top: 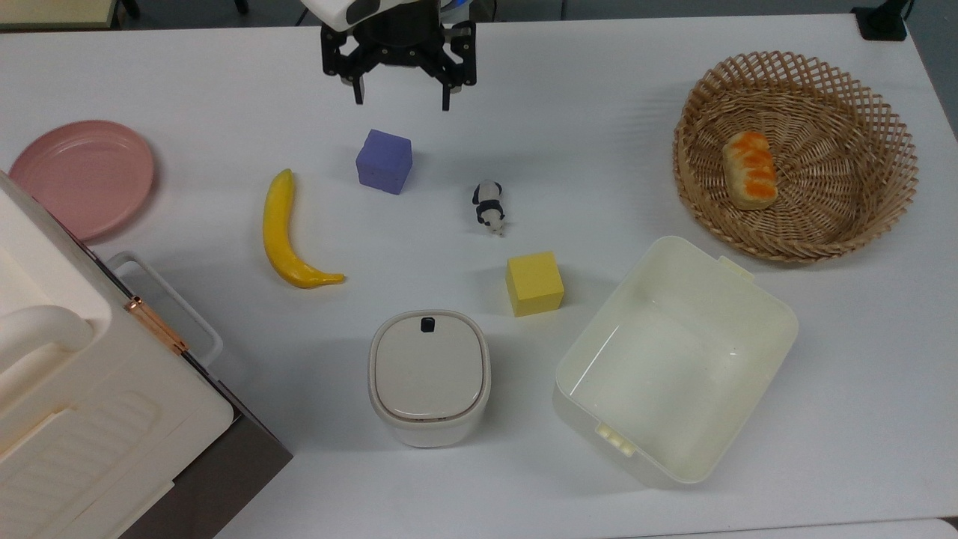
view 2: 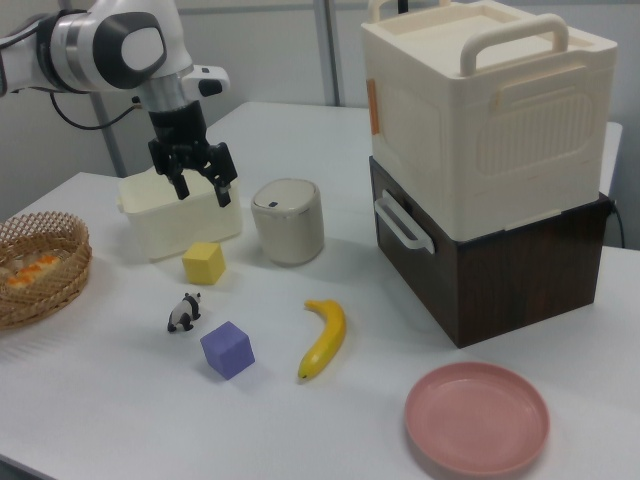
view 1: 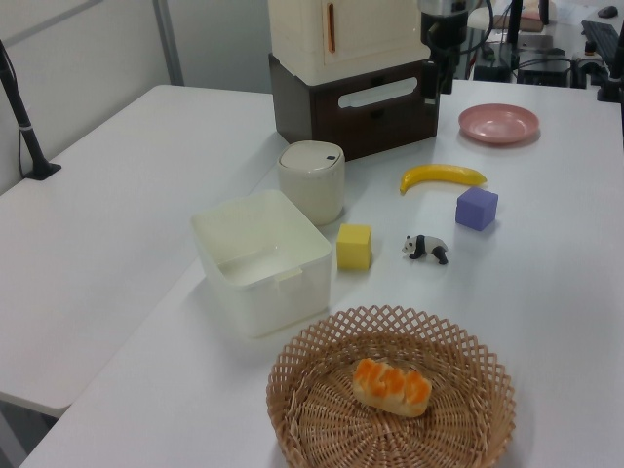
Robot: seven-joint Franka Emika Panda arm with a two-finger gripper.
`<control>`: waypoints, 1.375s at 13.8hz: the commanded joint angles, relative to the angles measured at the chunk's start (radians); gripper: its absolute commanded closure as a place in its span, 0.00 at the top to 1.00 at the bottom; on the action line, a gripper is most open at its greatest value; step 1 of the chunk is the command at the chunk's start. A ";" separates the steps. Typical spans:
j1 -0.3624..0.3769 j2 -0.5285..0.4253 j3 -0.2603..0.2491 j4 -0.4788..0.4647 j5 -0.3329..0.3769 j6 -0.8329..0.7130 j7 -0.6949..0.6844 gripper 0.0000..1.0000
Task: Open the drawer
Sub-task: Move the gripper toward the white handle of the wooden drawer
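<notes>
- At the lower left of the top view, the drawer (top: 217, 442) is seen as a dark brown box front under the cream appliance (top: 82, 389). It is shut.
- Its long white handle (top: 176, 299) is seen just right of the copper clasp (top: 156, 325). The handle runs on a slant, from upper left down to lower right.
- Between the handle and the gripper, the banana (top: 288, 236) and the purple block (top: 384, 161) are found lying on the table (top: 584, 120).
- At the top middle of the top view, the gripper (top: 401, 91) is seen high over the table. Its fingers are spread apart and nothing is held.
- From the gripper, the handle lies well apart, down and to the left. A long move that way is judged to be needed, with the fingers turned to close across the slanted bar.
</notes>
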 commanded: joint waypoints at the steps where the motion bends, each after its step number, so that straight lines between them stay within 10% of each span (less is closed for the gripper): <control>1: -0.013 0.017 -0.027 -0.007 -0.007 0.050 -0.187 0.93; 6: -0.024 0.091 -0.159 0.042 -0.029 0.139 -0.722 0.93; 19: -0.048 0.356 -0.266 0.058 -0.214 0.801 -0.754 0.72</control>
